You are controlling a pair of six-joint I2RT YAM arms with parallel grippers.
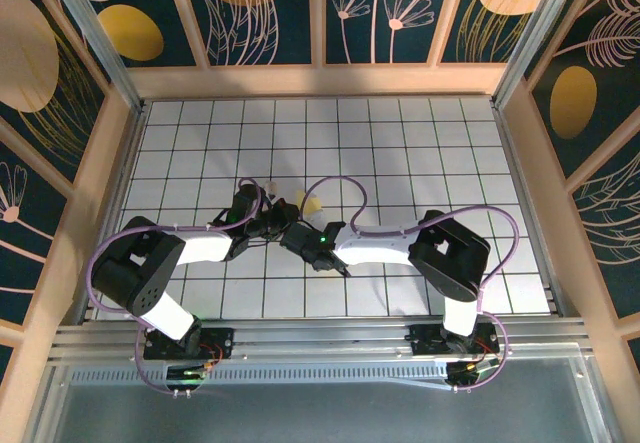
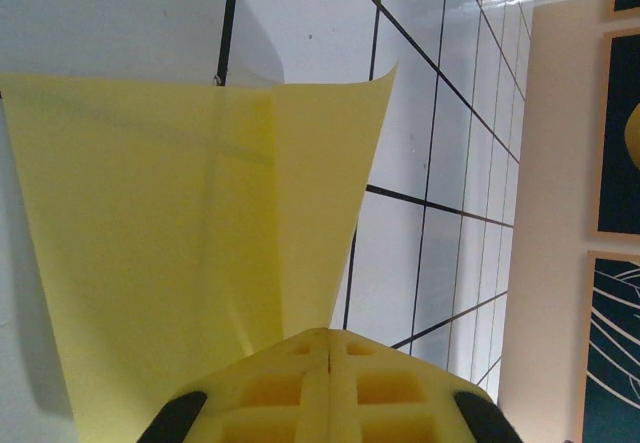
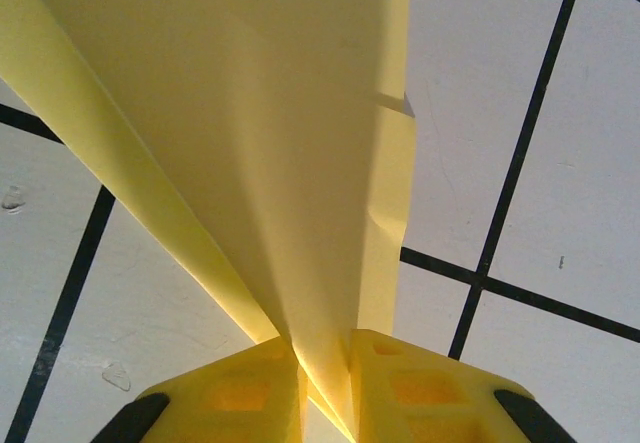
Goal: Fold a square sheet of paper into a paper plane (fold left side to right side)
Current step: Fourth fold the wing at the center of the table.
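The square sheet of paper [image 1: 311,203] is bright yellow and folded into layers. It is held up off the white grid table [image 1: 420,143] near the middle, just beyond where both arms meet. In the left wrist view the paper [image 2: 180,213] fans out wide from my left gripper [image 2: 330,335], whose fingertips are pressed together at its narrow end. In the right wrist view the paper [image 3: 300,113] runs as a creased wedge down between the pads of my right gripper [image 3: 325,363], which is partly open around it. From above, the left gripper [image 1: 270,225] and right gripper [image 1: 296,234] almost touch.
Wooden rails [image 1: 320,81] and patterned panels wall the table at the back and both sides. Purple cables [image 1: 340,188] loop over the arms near the paper. Open tiles lie toward the back and right of the table.
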